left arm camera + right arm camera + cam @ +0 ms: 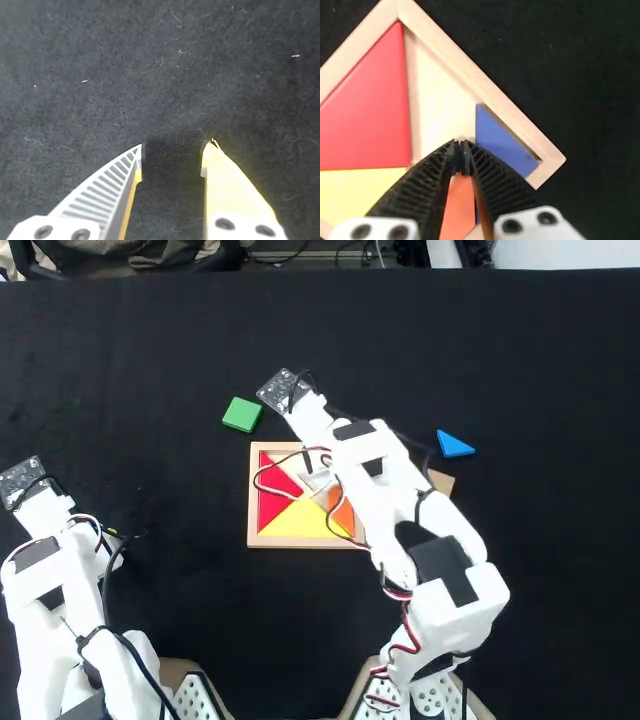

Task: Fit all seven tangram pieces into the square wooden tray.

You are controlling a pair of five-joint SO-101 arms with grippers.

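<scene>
The square wooden tray (252, 495) lies mid-table and holds a red triangle (272, 495), a yellow triangle (295, 522) and an orange piece (343, 512). In the right wrist view the tray rim (485, 75) frames the red triangle (365, 115), the yellow triangle (355, 195), a blue piece (500, 142) in one corner, the orange piece (460, 205) and bare floor. My right gripper (460, 150) is shut and empty, tips low over that bare floor beside the blue piece. My left gripper (175, 150) hangs open over bare black cloth.
A green square (241, 414) lies just beyond the tray's far left corner. A blue triangle (455, 445) lies to the right of the tray. A tan piece (441, 482) peeks out beside the right arm. The left arm (40, 560) stands at the near left.
</scene>
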